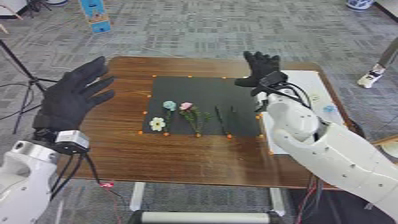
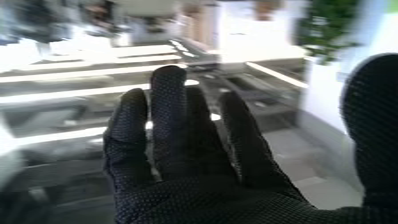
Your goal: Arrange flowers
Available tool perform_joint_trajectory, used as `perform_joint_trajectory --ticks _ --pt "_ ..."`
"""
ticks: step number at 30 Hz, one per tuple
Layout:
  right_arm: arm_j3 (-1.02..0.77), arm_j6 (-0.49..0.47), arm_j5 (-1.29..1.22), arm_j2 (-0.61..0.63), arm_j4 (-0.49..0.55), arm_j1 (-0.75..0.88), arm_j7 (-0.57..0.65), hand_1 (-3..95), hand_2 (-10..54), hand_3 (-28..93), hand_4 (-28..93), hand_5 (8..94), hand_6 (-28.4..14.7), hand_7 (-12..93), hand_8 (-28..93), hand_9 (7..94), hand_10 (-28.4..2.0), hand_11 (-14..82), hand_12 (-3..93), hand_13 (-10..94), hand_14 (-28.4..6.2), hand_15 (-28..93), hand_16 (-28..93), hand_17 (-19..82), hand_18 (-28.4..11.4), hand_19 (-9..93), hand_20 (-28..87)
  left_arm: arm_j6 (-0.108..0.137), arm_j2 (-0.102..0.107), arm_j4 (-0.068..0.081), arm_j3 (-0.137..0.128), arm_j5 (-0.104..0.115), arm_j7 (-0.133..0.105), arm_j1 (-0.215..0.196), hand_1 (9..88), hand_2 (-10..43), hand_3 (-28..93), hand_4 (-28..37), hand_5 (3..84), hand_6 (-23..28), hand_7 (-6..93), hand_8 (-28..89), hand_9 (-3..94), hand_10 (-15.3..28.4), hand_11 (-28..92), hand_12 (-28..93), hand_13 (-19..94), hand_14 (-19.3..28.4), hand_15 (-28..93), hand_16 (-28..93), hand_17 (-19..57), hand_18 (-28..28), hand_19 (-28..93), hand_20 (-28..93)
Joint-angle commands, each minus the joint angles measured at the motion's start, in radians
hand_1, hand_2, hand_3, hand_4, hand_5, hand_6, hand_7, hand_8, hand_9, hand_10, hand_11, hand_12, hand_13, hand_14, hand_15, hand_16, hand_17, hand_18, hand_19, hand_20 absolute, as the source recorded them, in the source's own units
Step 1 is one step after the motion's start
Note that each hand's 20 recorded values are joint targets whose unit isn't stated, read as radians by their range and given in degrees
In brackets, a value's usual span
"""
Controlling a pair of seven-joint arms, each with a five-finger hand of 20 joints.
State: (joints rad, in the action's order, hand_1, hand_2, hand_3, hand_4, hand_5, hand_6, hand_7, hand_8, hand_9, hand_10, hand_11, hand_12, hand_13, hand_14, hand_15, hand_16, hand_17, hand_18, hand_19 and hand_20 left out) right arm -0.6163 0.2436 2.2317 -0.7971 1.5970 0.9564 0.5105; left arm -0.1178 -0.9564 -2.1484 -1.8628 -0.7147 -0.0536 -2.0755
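The pink flower (image 1: 186, 106) lies on the dark mat (image 1: 202, 88), between the blue flower (image 1: 169, 105) and the slim dark stems (image 1: 219, 118), its bloom away from the robot and its stem running back towards it. From the right hand (image 1: 260, 66), raised around the mat's far right corner, it lies leftward and nearer the robot, so that hand would likely need to come back and inward; its fingers are straight, spread and empty. The left hand (image 1: 68, 98), likewise open and empty, is beyond the mat's left side, nearer the white flower (image 1: 157, 124).
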Motion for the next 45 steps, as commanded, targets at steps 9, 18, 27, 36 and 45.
perform_joint_trajectory --ticks 9,18,27,36,45 --pt "-0.237 -0.081 -0.004 0.275 -0.01 0.3 0.189 20.5 -9.5 81 -28 26.6 -10.1 8 -5 25.8 -17.8 7.4 21.5 24 -16.5 66 23 11 -22.6 68 55 0.017 -0.033 -0.022 -0.034 0.0 -0.006 -0.073 20.0 -6.4 67 -28.3 25.0 2.7 17.3 -9 20.5 10.2 17 15 18 12.9 16 4 -12.8 22.3 39 7" --pt "-0.178 -0.083 0.011 0.225 -0.159 0.25 0.18 24.3 -9.5 83 -28 33.4 -7.3 14 -7 31.7 -14.3 14.1 22.1 27 -15.1 68 22 12 -22.2 70 55 0.027 -0.052 -0.043 -0.064 -0.002 -0.006 -0.119 20.0 -6.5 67 -28.3 25.0 2.8 17.1 -9 20.4 10.2 17 15 18 12.9 16 4 -12.8 22.3 39 7" --pt "-0.083 -0.051 0.024 0.209 -0.282 0.168 0.204 27.0 -9.5 84 -28 39.0 -4.7 20 -10 37.7 -11.8 18.7 20.5 33 -13.6 71 22 14 -21.5 72 55 0.034 -0.052 -0.051 -0.088 -0.002 -0.011 -0.131 19.9 -6.5 68 -28.3 24.9 2.7 17.2 -9 20.4 10.2 17 15 18 12.9 16 4 -12.9 22.4 39 7" --pt "-0.067 -0.086 -0.005 0.192 -0.309 0.138 0.198 33.2 -9.5 84 -28 54.8 1.9 33 -15 58.9 -9.5 36.3 22.9 48 -9.9 70 24 17 -20.1 74 54 0.039 -0.051 -0.059 -0.107 -0.004 -0.012 -0.143 20.0 -6.5 68 -28.3 24.9 2.7 17.3 -9 20.5 10.2 17 15 18 13.0 16 4 -12.8 22.4 39 7" --pt "-0.047 -0.015 -0.011 0.195 -0.308 0.138 0.139 47.4 -9.5 77 -28 62.7 4.6 51 0 74.8 -6.4 25.3 47.3 57 -6.1 66 40 21 -19.6 75 54 0.036 -0.048 -0.056 -0.105 -0.001 -0.012 -0.142 20.0 -6.3 67 -28.3 24.9 2.7 17.3 -9 20.5 10.2 17 15 18 13.0 16 4 -12.8 22.3 39 7"
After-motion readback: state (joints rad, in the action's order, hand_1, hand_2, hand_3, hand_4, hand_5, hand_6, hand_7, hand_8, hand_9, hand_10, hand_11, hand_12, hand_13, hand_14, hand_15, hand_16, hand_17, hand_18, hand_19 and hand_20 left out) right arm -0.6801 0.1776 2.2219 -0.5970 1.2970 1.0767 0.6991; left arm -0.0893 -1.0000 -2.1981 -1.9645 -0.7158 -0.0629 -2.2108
